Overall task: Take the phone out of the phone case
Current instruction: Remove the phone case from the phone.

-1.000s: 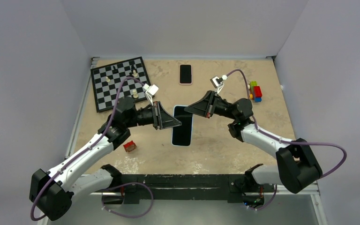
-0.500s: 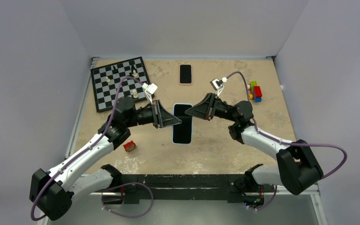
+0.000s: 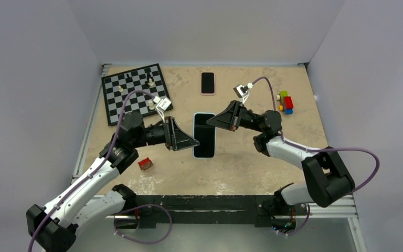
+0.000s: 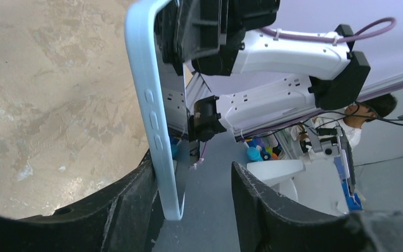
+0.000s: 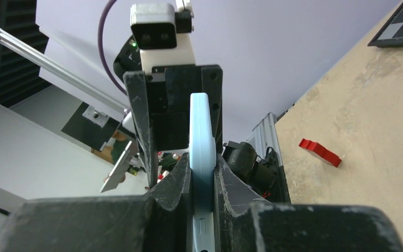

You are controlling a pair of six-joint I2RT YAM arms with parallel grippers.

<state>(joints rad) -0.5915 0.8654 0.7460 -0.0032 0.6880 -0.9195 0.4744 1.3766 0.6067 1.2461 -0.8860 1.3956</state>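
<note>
Right end effector (image 5: 202,173) is clamping the case (image 4: 152,105); left end effector (image 4: 191,178), open around it, should next grip and free the phone (image 3: 204,137).

A robotics lab — plain partition walls (image 3: 204,26) are enclosing the table (image 3: 241,168). A masked person (image 4: 368,112) is appearing among cabled equipment (image 4: 322,144) beyond the aluminium frame (image 3: 86,131).

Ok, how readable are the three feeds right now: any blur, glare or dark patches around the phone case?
Top view: even soft light, phone case sharp, no glare. Left wrist view: case edge crisp, left pincer dark and blurred up close. Right wrist view: case edge clear against the black left pincer, right pincer black with little detail.
</note>
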